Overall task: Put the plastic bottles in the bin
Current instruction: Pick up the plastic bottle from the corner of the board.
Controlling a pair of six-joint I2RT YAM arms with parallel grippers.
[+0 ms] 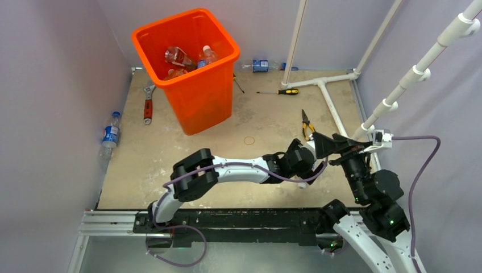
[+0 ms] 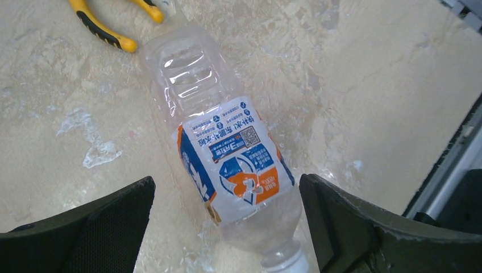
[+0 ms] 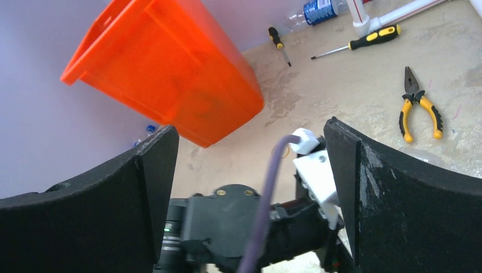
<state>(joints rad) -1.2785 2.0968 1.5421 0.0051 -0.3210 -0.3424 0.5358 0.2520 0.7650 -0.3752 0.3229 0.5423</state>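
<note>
Left tool (image 2: 227,187) hangs wide over plastic bottle (image 2: 221,136), pliers (image 2: 105,31) just beyond.

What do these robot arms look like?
The left arm and right arm have white links, chunky black joints and purple cables. Green lights glow on the right one. The left pincer and right pincer have broad black fingers.

- A robot lab test cell, not a home or shop: plain lilac walls (image 1: 51,85) box in a single worn beige table (image 1: 170,165).
- Two robot arms (image 1: 239,169) stand on an aluminium rail (image 1: 111,223) at the table's near edge, behind the left tool (image 2: 227,181), with a purple cable (image 1: 415,137) looping loose.
- A white pipe frame (image 1: 324,81) rises beyond the tool.
- Yellow-handled pliers (image 2: 105,33) lie just ahead of the tool. A screwdriver (image 1: 281,91) and a wrench (image 1: 148,102) lie farther off.
</note>
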